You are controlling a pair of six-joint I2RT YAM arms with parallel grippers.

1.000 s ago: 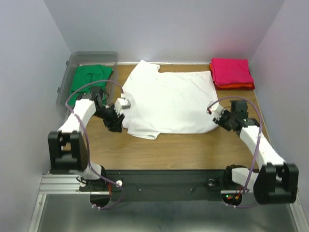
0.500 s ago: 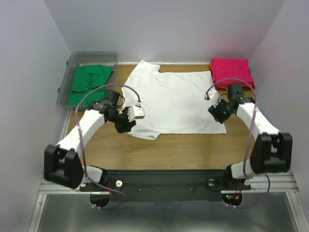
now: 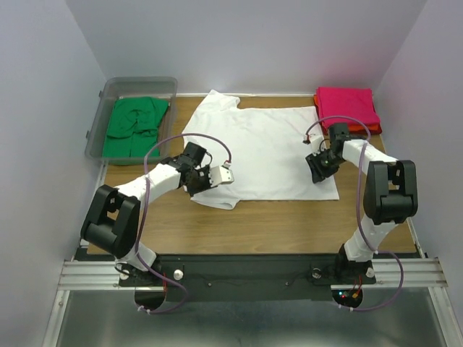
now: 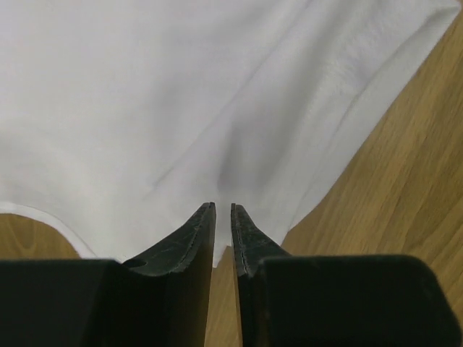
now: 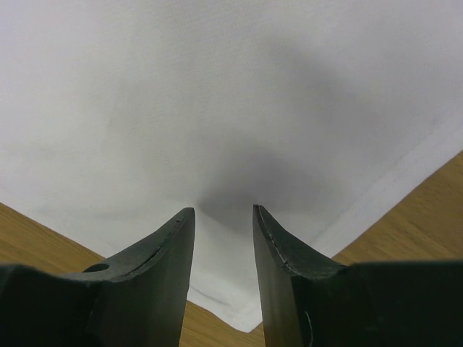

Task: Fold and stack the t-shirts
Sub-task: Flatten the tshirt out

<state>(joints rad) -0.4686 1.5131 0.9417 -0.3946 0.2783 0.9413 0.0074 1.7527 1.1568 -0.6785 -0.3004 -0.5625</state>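
Observation:
The white t-shirt (image 3: 260, 148) lies spread flat on the table. My left gripper (image 3: 199, 186) hovers over its near left sleeve. In the left wrist view the gripper (image 4: 223, 206) is almost shut, with a thin slit and nothing in it, above the white cloth (image 4: 181, 94). My right gripper (image 3: 317, 173) is over the shirt's near right corner. In the right wrist view it (image 5: 223, 210) is open and empty just above the cloth (image 5: 231, 87). The green shirt (image 3: 134, 126) lies in the bin. The folded magenta shirt (image 3: 346, 107) rests on the red-orange one (image 3: 354, 130).
The clear grey plastic bin (image 3: 108, 94) stands at the back left. The folded stack sits at the back right corner by the wall. Bare wood table (image 3: 275, 217) runs along the front, also seen in the left wrist view (image 4: 405, 181).
Both arms have swung inward and forward over the white shirt. The left gripper moved right onto the near left sleeve. The right gripper moved up and left onto the near right corner.

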